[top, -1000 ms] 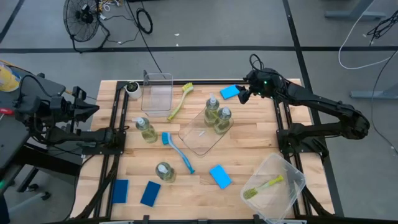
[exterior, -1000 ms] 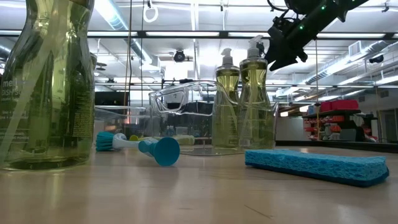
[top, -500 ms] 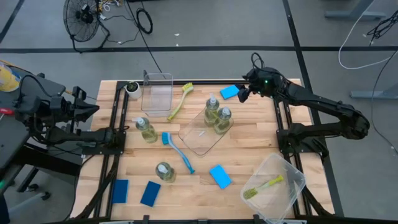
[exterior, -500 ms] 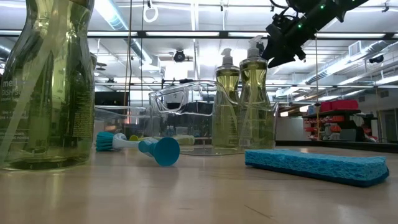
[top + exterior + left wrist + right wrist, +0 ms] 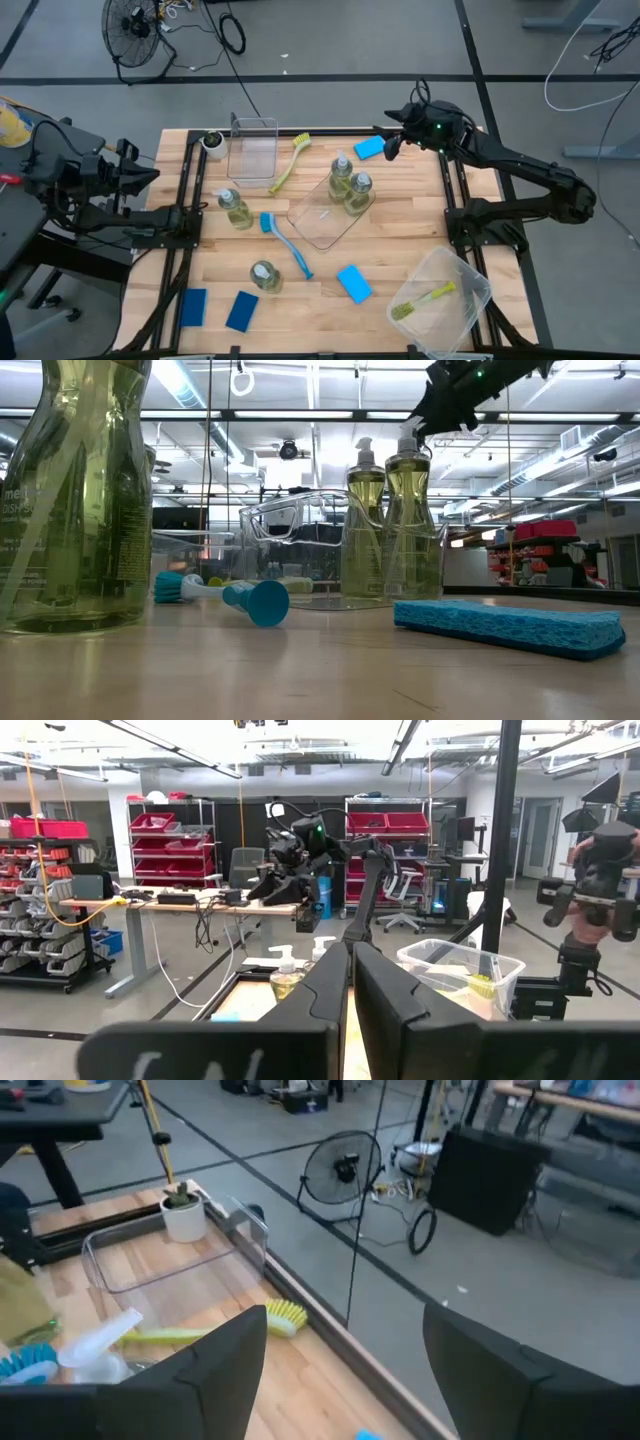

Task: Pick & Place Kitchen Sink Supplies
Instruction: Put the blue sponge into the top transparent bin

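My right gripper hangs open and empty above the table's far right part, beside a blue sponge that lies flat on the wood; its fingers frame only table and floor. Two bottles stand on the clear tray. Two more bottles stand on the table. A yellow-green brush and a blue brush lie flat. Three other sponges lie near the front. My left gripper is shut, parked off the left edge.
A clear bin stands at the far edge beside a small potted plant. Another clear bin at the front right holds a yellow-green brush. Bare wood lies between the tray and the right edge.
My right gripper has risen above the far-right sponge and tipped up toward level, staying open. Nothing on the table has moved.
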Controlling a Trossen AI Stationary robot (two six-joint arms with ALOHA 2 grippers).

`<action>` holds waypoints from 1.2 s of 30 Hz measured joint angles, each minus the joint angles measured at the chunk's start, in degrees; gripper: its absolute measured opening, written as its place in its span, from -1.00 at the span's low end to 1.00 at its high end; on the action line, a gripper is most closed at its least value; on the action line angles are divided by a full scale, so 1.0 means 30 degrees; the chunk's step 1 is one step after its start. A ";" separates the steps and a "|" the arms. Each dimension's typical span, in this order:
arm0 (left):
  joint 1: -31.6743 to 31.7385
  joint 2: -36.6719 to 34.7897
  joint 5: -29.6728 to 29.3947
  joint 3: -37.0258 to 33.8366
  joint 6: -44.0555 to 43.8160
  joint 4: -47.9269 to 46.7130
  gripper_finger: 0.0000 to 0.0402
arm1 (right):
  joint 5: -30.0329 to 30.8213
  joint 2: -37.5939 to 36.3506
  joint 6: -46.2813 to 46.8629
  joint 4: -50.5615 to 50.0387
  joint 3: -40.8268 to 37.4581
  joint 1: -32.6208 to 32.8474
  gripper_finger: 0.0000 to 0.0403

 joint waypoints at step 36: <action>0.0002 0.0000 0.0005 0.0002 0.0000 0.0000 -0.87 | -1.1307 -0.3361 -0.0101 -0.2462 0.0063 0.1612 0.34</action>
